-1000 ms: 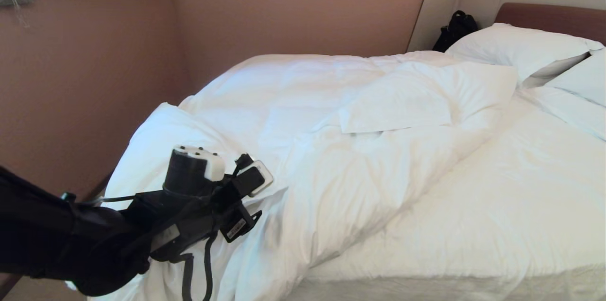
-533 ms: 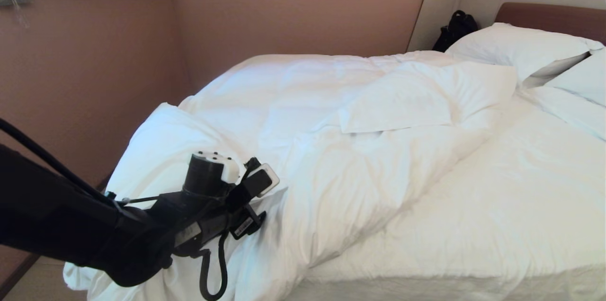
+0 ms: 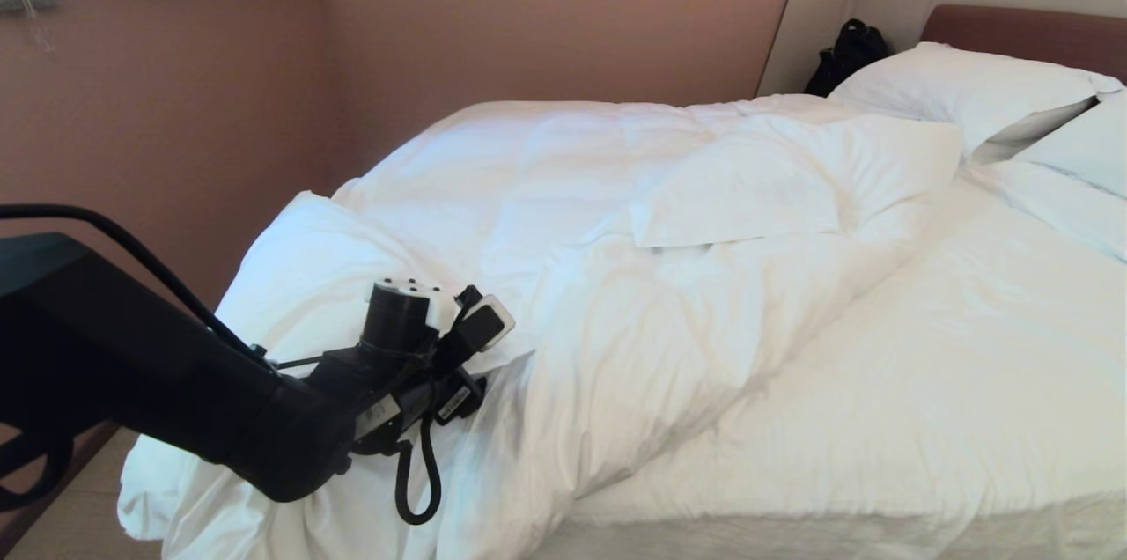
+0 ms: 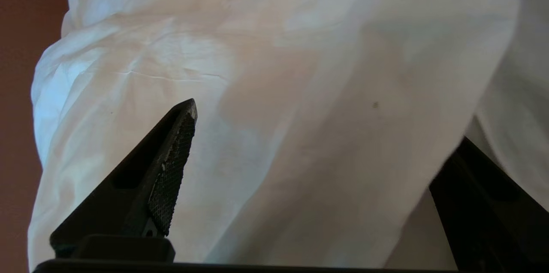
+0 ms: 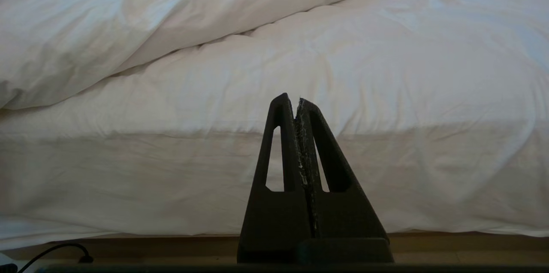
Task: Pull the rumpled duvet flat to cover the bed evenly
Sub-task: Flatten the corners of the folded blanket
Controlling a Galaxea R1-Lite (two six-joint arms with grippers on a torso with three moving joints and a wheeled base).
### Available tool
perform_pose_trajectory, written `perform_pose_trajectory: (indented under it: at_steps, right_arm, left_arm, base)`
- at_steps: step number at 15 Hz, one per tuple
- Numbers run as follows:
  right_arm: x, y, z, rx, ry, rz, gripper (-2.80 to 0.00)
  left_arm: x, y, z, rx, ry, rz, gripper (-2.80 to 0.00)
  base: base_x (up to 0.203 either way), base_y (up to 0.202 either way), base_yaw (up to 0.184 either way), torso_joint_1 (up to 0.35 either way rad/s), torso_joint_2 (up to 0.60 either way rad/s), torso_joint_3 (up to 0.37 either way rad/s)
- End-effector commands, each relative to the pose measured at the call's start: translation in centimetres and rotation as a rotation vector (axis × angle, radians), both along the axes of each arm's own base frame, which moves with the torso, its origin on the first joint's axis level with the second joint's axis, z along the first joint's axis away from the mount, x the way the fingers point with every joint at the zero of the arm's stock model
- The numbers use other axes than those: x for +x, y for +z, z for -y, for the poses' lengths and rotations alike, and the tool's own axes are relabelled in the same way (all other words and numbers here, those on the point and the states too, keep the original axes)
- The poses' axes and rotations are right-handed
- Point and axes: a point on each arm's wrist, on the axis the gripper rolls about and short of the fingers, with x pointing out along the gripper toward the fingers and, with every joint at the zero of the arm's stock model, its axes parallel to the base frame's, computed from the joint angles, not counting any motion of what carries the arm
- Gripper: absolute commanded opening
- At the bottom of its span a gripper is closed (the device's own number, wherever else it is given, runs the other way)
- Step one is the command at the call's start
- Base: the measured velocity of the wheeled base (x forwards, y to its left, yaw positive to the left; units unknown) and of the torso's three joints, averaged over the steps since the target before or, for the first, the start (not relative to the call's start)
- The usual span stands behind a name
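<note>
The duvet (image 3: 563,278) lies rumpled on the left half of the bed (image 3: 792,534), one corner folded back near the middle, and spills over the foot corner at lower left. My left arm's wrist (image 3: 414,357) rests over that hanging part, its fingers hidden in the head view. In the left wrist view the left gripper (image 4: 328,122) is open wide, and a thick fold of duvet (image 4: 300,92) runs between its fingers (image 4: 171,170) without being pinched. The right gripper (image 5: 297,100) is shut on nothing, low beside the mattress side (image 5: 171,178).
Bare white sheet (image 3: 924,384) covers the bed's right half. Pillows (image 3: 960,89) lie against the brown headboard (image 3: 1030,36), with a black bag (image 3: 847,54) beside them. A pink wall (image 3: 176,128) runs close along the far side, and a strip of floor (image 3: 70,525) shows at lower left.
My left arm has reached further in over the hanging duvet corner, its wrist moving slightly right and lower. The duvet has kept its shape.
</note>
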Motion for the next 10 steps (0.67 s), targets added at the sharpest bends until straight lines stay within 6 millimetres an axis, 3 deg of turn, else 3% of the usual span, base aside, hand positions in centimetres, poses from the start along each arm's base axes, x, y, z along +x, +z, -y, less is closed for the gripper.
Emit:
perform_pose_trajectory:
  at_steps: [1, 7, 10]
  right_arm:
    - [0.0, 0.0, 0.0, 0.000, 0.000, -0.002, -2.80]
    - [0.0, 0.0, 0.0, -0.001, 0.000, 0.001, -2.80]
    - [0.0, 0.0, 0.0, 0.000, 0.000, -0.002, -2.80]
  left_arm:
    - [0.9, -0.7, 0.0, 0.026, 0.042, 0.005, 0.00]
    - [2.4, -2.9, 0.5, 0.077, 0.124, 0.065, 0.00]
    - [2.4, -2.6, 0.5, 0.070, 0.128, 0.077, 0.00]
  base:
    - [0.000, 0.000, 0.000, 0.000, 0.00, 0.000]
    - [0.000, 0.000, 0.000, 0.000, 0.00, 0.000]
    - [0.000, 0.000, 0.000, 0.000, 0.00, 0.000]
